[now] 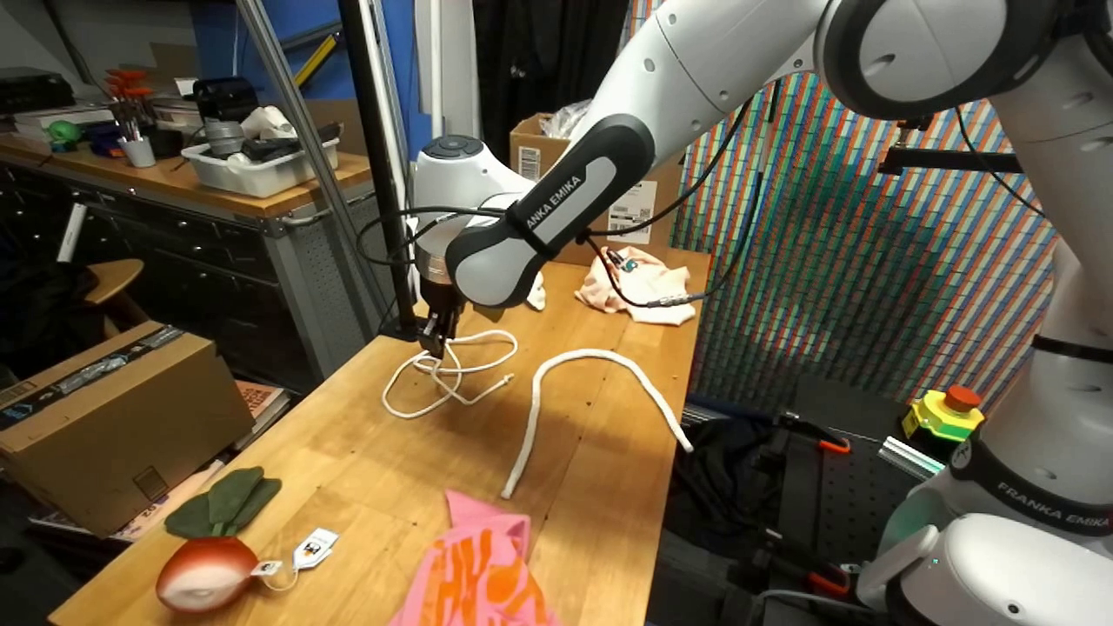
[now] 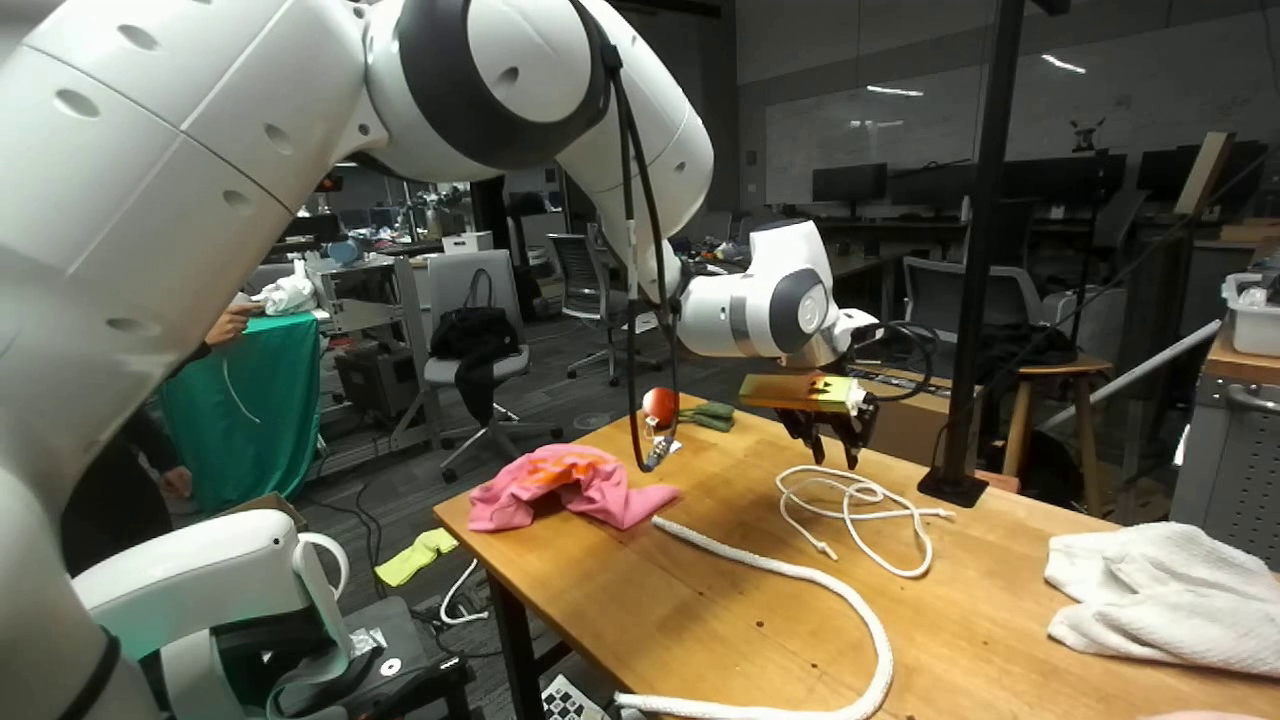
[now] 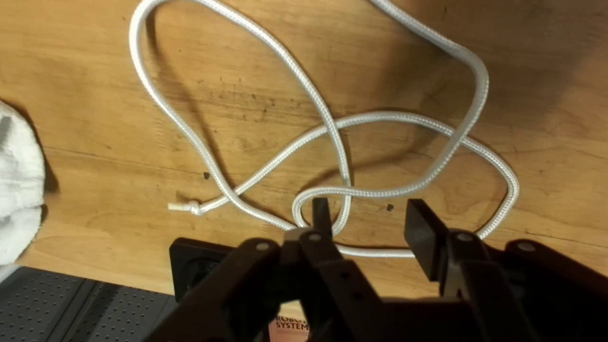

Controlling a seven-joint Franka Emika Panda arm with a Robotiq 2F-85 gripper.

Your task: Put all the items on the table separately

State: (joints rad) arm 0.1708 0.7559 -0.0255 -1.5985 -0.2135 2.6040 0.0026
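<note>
White cord sprawls in the wrist view below the gripper, fingers well apart, holding nothing. In an exterior view it lies by the left edge of the worktop, a plush vegetable towards the near-left corner. In an exterior view, pink cloth sits by a corner.

Rope beside cord; table beneath

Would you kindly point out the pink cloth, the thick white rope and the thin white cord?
Pink cloth [image 2: 590,485], in an exterior view: on its crumpled middle.
Thick white rope [image 1: 587,354], in an exterior view: top of its bend.
Thin white cord [image 3: 331,125], in the wrist view: where two strands cross.
</note>
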